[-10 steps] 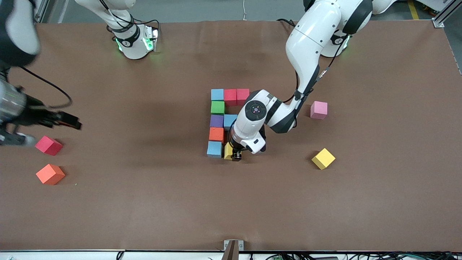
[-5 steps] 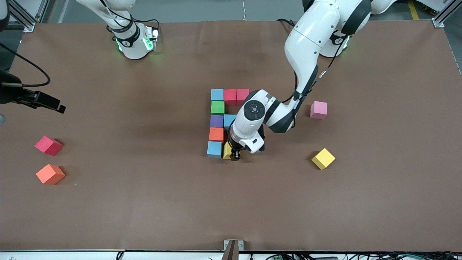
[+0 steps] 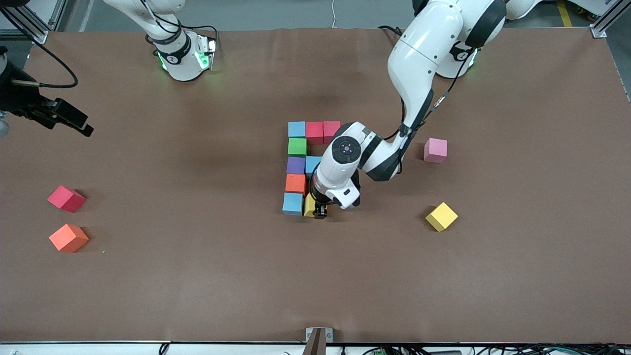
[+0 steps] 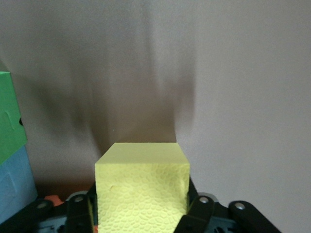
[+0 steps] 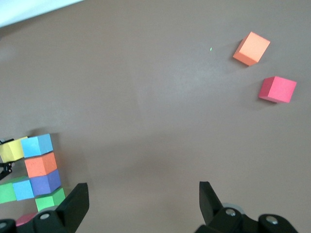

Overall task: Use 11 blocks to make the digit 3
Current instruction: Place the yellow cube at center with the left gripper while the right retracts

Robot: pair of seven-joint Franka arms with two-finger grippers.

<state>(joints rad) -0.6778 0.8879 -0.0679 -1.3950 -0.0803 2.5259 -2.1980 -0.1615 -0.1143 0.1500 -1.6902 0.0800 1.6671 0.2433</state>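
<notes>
Matte foam blocks in blue, red, green, purple, orange and yellow make up the unfinished digit 3 (image 3: 296, 165), which lies on the brown worktop (image 3: 207, 286) about midway between the two arms' ends. All the cubes are one size and touch their neighbours. The row farthest from the front camera has three cubes, one blue and two red. The middle row shows a purple cube and a blue one before the left arm hides the rest. The nearest row has a blue cube (image 3: 293, 203) and the yellow block (image 3: 310, 206) touching it.

The left hand (image 3: 321, 213) is down around that yellow block. It has let go of the cube. The right hand (image 3: 81, 125) hangs with its jaws wide apart and empty, over bare worktop at the right arm's end.

Since a second ago the right hand has drawn away from the loose red cube (image 3: 66, 198) and orange cube (image 3: 69, 237). No cube has shifted.

The figure's long axis runs straight away from the front camera. Its full column is on the side toward the right arm's end, and its rows point toward the left arm's end.
</notes>
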